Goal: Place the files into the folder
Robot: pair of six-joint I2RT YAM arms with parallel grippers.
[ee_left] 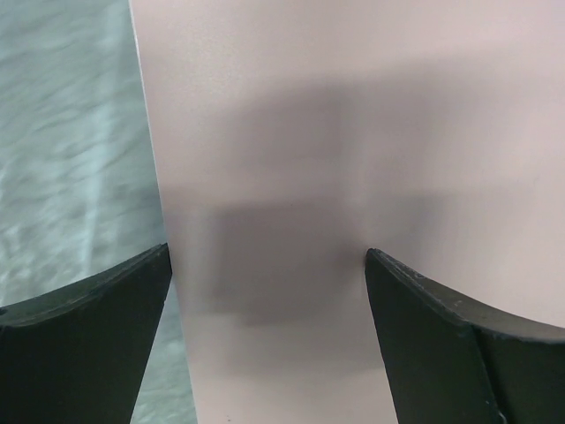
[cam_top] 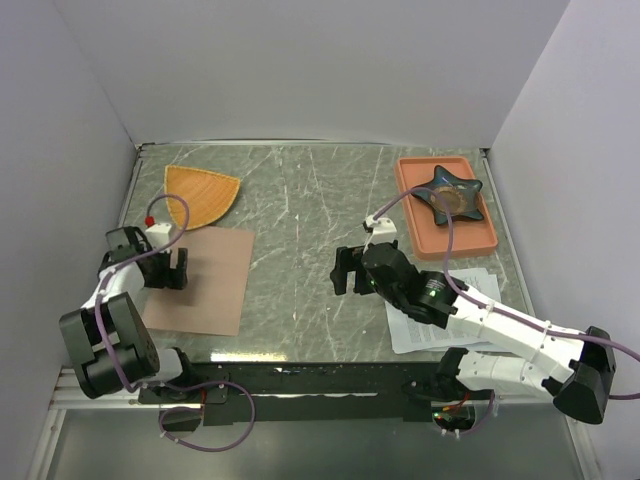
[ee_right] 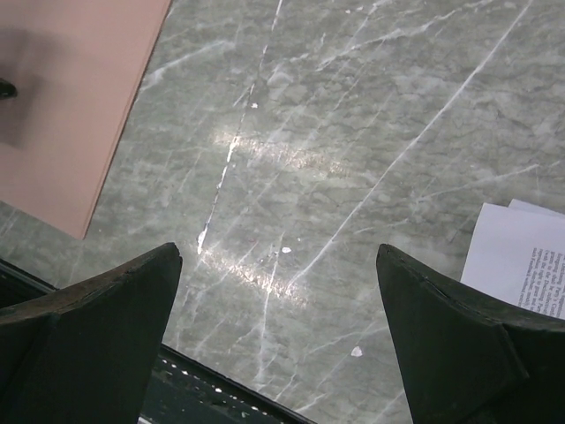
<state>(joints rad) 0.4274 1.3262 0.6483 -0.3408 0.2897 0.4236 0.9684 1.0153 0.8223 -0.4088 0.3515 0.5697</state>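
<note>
Nearest me, the files lie flat on the counter at near right, partly under my right arm: thin, limp sheets that I judge best pinched at a free edge. The folder lies flat at near left, light card that may slide. My left end effector hangs spread over its left edge; my right end effector hangs spread above bare counter between folder and files. Beyond: an orange plate, a salmon tray.
</note>
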